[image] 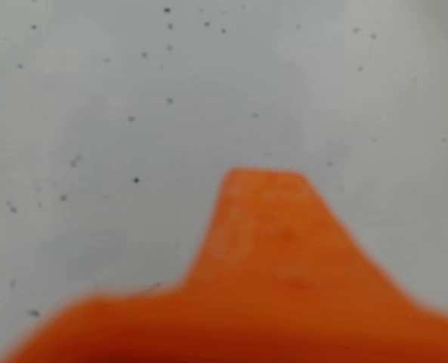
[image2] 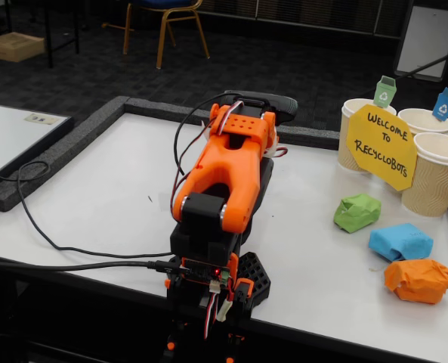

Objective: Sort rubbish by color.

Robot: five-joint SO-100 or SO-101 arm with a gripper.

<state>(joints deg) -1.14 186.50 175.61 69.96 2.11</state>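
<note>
White surface (image2: 103,197) is lying bare beneath the tool (image: 263,189), whose opening I cannot tell, risking knocking the green lump (image2: 356,212) when reaching far right.

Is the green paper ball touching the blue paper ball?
Apart. In the fixed view a strip of white table shows between the green paper ball and the blue paper ball.
</note>
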